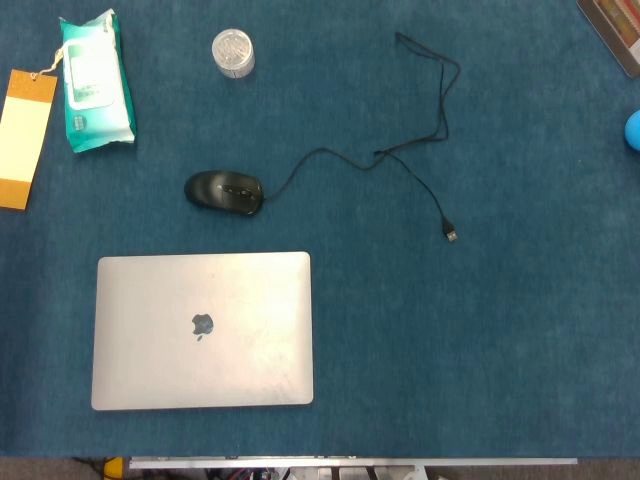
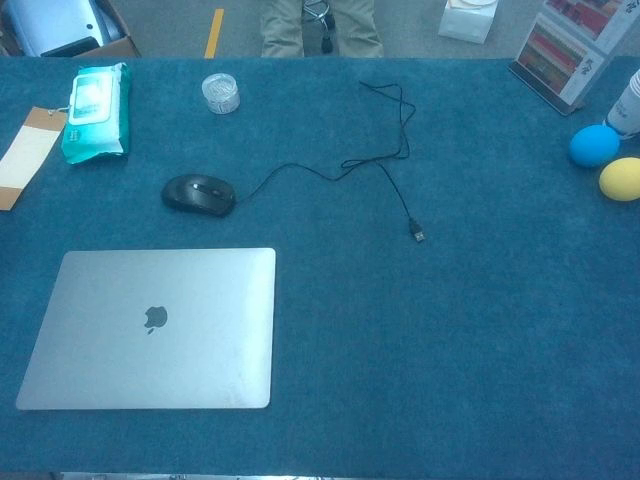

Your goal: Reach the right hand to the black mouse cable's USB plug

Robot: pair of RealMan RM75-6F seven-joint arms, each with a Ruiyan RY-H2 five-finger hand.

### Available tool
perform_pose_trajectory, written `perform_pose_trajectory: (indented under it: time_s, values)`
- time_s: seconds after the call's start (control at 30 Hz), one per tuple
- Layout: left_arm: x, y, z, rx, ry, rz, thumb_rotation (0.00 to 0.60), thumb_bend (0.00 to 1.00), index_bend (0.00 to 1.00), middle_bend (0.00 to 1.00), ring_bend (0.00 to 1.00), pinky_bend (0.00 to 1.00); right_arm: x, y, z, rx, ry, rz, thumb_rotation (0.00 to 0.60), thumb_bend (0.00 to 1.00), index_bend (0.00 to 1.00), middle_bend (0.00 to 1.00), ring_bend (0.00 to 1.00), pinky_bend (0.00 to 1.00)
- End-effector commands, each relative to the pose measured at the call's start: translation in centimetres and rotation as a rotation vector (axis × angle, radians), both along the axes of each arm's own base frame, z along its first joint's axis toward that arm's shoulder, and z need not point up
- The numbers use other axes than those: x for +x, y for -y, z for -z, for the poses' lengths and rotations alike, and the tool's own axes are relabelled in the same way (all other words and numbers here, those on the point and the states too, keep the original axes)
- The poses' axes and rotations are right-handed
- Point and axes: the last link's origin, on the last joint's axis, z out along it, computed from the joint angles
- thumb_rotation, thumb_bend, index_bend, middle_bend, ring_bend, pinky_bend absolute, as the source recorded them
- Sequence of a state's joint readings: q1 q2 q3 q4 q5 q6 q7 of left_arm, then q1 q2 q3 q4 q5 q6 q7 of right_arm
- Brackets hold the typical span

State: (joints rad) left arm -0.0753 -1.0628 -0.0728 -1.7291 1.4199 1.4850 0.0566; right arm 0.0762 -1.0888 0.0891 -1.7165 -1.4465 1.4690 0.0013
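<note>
A black mouse (image 1: 224,191) (image 2: 198,194) lies on the blue table cloth just beyond the laptop. Its thin black cable (image 1: 400,150) (image 2: 385,135) snakes to the right, loops toward the far edge and comes back down. The cable ends in a silver-tipped USB plug (image 1: 450,234) (image 2: 418,234), lying free on the cloth right of centre. Neither hand shows in either view.
A closed silver laptop (image 1: 203,330) (image 2: 155,327) lies front left. Far left are a teal wipes pack (image 1: 94,82) (image 2: 95,98), a tan tag (image 1: 24,122) and a small clear jar (image 1: 233,53) (image 2: 220,92). At the right edge sit a blue ball (image 2: 594,145), a yellow ball (image 2: 621,179) and a book stand (image 2: 570,55).
</note>
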Motion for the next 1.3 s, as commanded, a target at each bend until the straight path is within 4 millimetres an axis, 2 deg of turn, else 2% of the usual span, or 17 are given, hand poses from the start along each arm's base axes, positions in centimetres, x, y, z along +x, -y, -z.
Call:
perform_pose_trajectory:
  time_s: [0.03, 0.37, 0.57, 0.7, 0.8, 1.03, 1.17, 1.3]
  values:
    - [0.0, 0.1, 0.0, -0.003, -0.003, -0.003, 0.6, 0.39, 0.21, 0.17, 0.1, 0.04, 0.0, 0.1, 0.0, 0.002, 0.0, -0.002, 0.6, 0.25, 0.14, 0.12, 0.0, 0.04]
    - [-0.1, 0.3, -0.3, 0.012, -0.004, -0.008, 0.6, 0.39, 0.21, 0.17, 0.1, 0.04, 0.8, 0.8, 0.5, 0.035, 0.0, -0.046, 0.6, 0.25, 0.14, 0.12, 0.0, 0.04]
    - [-0.1, 0.5, -0.4, 0.013, 0.0, -0.005, 0.6, 0.39, 0.21, 0.17, 0.1, 0.04, 3.9, 2.7, 0.7, 0.099, -0.051, -0.189, 0.6, 0.25, 0.17, 0.12, 0.0, 0.04]
    - [-0.3, 0.9, -0.6, 0.019, 0.004, -0.008, 0.6, 0.39, 0.21, 0.17, 0.1, 0.04, 6.9, 4.2, 1.3, 0.16, -0.102, -0.307, 0.6, 0.26, 0.41, 0.2, 0.0, 0.04]
    - [-0.5, 1.1, -0.9, 0.022, 0.005, -0.012, 0.6, 0.39, 0.21, 0.17, 0.1, 0.04, 8.8, 5.2, 2.1, 0.208, -0.142, -0.367, 0.6, 0.26, 0.5, 0.24, 0.0, 0.04]
    - [-1.3, 1.6, -1.2, 0.027, 0.011, -0.032, 0.6, 0.39, 0.21, 0.17, 0.1, 0.04, 12.9, 7.1, 4.6, 0.298, -0.232, -0.471, 0.6, 0.07, 0.56, 0.26, 0.01, 0.04]
    - [-1.8, 1.9, -1.4, 0.035, 0.015, -0.046, 0.6, 0.39, 0.21, 0.17, 0.1, 0.04, 14.5, 7.9, 6.4, 0.356, -0.272, -0.505, 0.6, 0.05, 0.57, 0.28, 0.02, 0.04]
    - [-2.1, 2.2, -1.5, 0.037, 0.016, -0.051, 0.6, 0.39, 0.21, 0.17, 0.1, 0.04, 15.2, 9.0, 8.2, 0.386, -0.325, -0.521, 0.6, 0.05, 0.57, 0.28, 0.02, 0.04]
